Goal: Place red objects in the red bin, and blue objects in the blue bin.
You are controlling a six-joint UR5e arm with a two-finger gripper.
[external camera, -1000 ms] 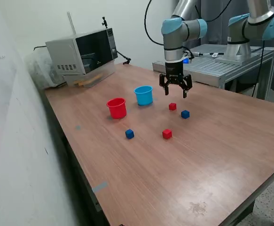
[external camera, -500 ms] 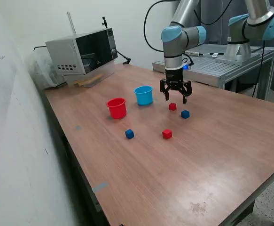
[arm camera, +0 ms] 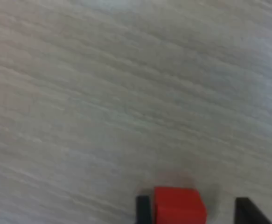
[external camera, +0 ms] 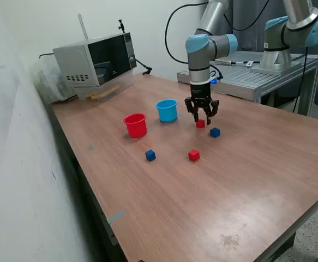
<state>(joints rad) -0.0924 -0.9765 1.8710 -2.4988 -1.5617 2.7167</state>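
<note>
Exterior view: gripper [external camera: 202, 119], fingers closing, straddles a red cube [external camera: 200, 124] on the table [external camera: 246, 180], near the blue bin [external camera: 167, 110]. Wrist view: red cube [arm camera: 178, 205] sits between both fingers [arm camera: 143, 209], touching one.

High exterior view over table [external camera: 246, 180], close wrist view, shared red cube [external camera: 201, 124].

1. Red cup [external camera: 136, 125] stood upright, open mouth up, on the exterior view's left of the light-blue cup [external camera: 167, 110], near it.
2. One red cube [external camera: 201, 124] sat on the table between the fingers; dark-blue cube [external camera: 215, 132] just beside.
3. Second red cube [external camera: 193, 155] and second blue cube [external camera: 150, 155] lay nearer, apart.
</note>
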